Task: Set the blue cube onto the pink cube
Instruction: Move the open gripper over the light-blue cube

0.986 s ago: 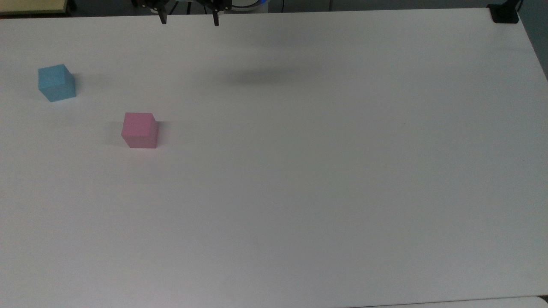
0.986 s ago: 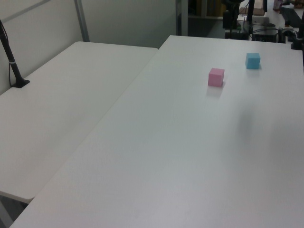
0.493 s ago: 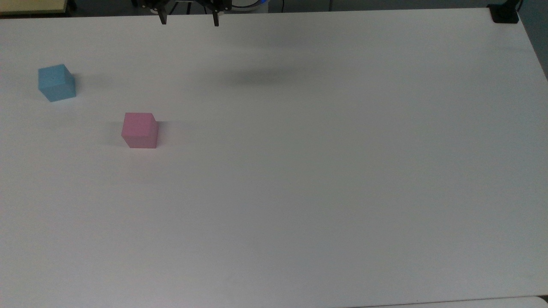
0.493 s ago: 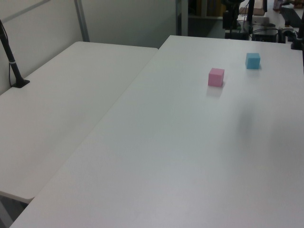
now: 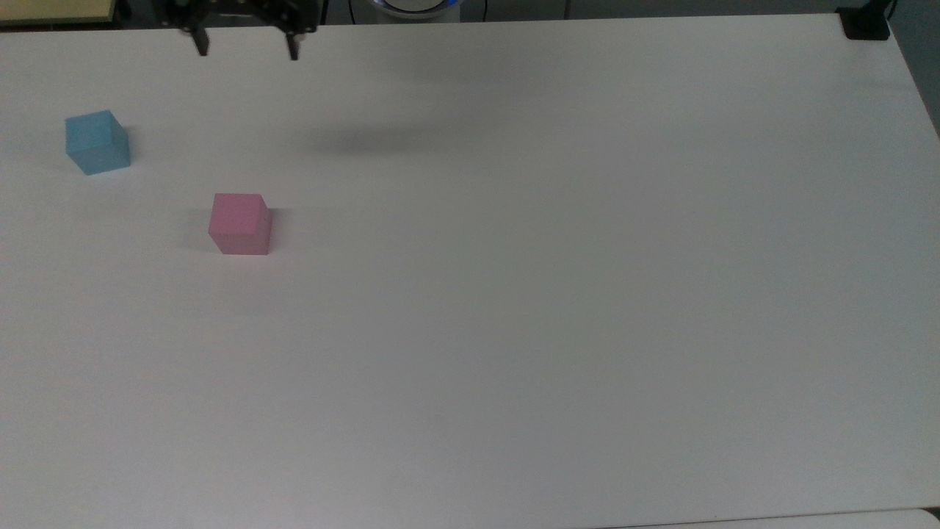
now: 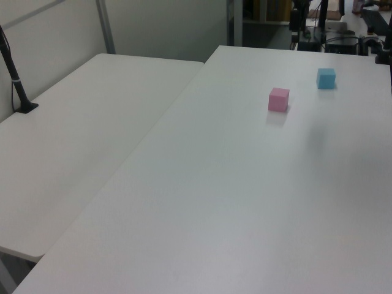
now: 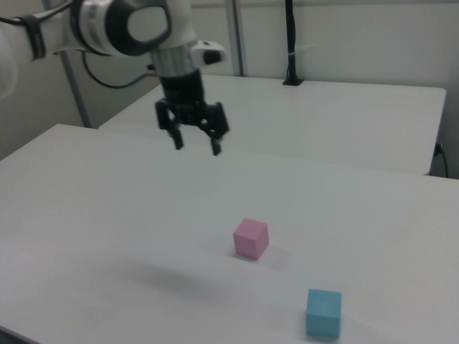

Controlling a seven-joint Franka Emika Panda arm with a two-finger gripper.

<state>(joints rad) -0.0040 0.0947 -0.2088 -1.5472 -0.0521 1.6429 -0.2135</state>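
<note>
On the white surface (image 5: 514, 294), the blue cube (image 5: 97, 142) is being left free, well apart from the pink cube (image 5: 240, 223). Jaws (image 7: 195, 146) are being held spread, high above both. Risk: the pink cube being knocked during approach.

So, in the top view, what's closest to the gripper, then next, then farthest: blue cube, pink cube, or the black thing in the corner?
1. pink cube, below the gripper; it looks nearer in the right view.
2. blue cube, at the top view's left; nearly a tie with the pink one.
3. black clamp, the top view's top right corner, clearly farthest.
</note>
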